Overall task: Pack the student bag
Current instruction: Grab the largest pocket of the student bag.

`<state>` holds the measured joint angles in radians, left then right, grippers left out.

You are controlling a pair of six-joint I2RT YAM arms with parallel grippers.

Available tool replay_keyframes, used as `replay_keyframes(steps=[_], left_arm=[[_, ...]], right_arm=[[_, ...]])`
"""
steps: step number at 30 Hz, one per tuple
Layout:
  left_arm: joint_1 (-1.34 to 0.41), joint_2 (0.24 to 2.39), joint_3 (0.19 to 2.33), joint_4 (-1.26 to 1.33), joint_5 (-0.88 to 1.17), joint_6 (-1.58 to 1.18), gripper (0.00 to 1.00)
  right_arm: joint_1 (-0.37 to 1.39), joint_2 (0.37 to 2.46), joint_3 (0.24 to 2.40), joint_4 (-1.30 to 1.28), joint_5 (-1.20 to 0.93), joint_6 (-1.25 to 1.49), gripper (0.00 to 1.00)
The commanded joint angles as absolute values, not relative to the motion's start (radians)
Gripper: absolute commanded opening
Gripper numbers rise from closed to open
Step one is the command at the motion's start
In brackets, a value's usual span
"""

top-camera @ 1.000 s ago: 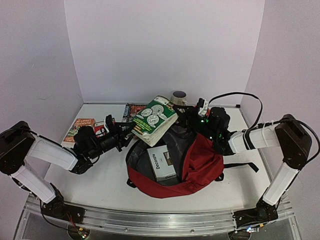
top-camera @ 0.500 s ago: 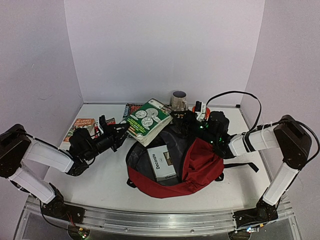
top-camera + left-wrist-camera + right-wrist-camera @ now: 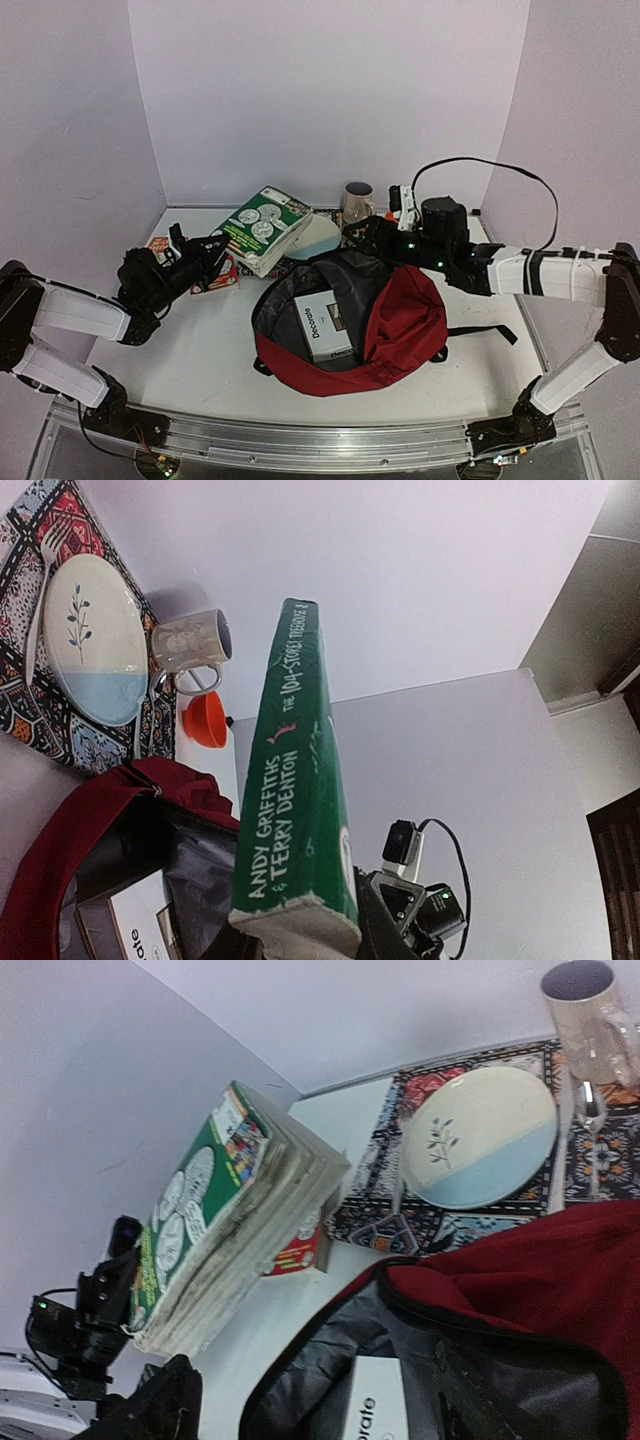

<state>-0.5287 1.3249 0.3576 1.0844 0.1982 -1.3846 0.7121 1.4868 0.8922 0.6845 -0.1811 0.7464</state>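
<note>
**A:** Where is the student bag (image 3: 400, 330) sitting?

**B:** It is lying open in the middle of the table (image 3: 200, 350), grey lining showing. A white box (image 3: 325, 325) is resting inside, and both wrist views are cutting off its print.

**A:** Is the left pincer (image 3: 208, 250) holding anything?

**B:** It is clamping the green book (image 3: 262, 225) by its lower end and tilting it up beyond the bag's left edge. In its own camera the book is covering most of the fingers.

**A:** And the right pincer (image 3: 362, 232)?

**B:** It is hovering at the bag's far rim with its jaws spread and nothing between them. Both fingers are showing in its camera.

**A:** What is getting hidden at the back?

**B:** The book is overlapping a plate (image 3: 318, 238) lying on a patterned mat (image 3: 372, 1200), with a mug (image 3: 357, 202) standing nearby. A small red booklet (image 3: 222, 275) is peeking out underneath, too covered to read.
</note>
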Motion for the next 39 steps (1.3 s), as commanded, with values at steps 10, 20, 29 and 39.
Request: replay_keyframes(steps=[10, 20, 29, 39], left_arm=[[-0.348, 1.277, 0.416, 1.049, 0.556, -1.377, 0.0], [-0.324, 1.211, 0.397, 0.972, 0.735, -1.37, 0.0], [-0.324, 1.152, 0.376, 0.891, 0.83, -1.363, 0.0], [-0.326, 1.122, 0.381, 0.746, 0.925, -1.309, 0.0]], right_arm=[[0.711, 1.448, 1.059, 0.004, 0.092, 0.513, 0.91], [0.708, 1.602, 1.124, 0.002, 0.059, 0.516, 0.89], [0.709, 1.588, 1.13, 0.002, 0.053, 0.502, 0.57], [0.709, 1.451, 1.159, 0.008, 0.062, 0.472, 0.0]])
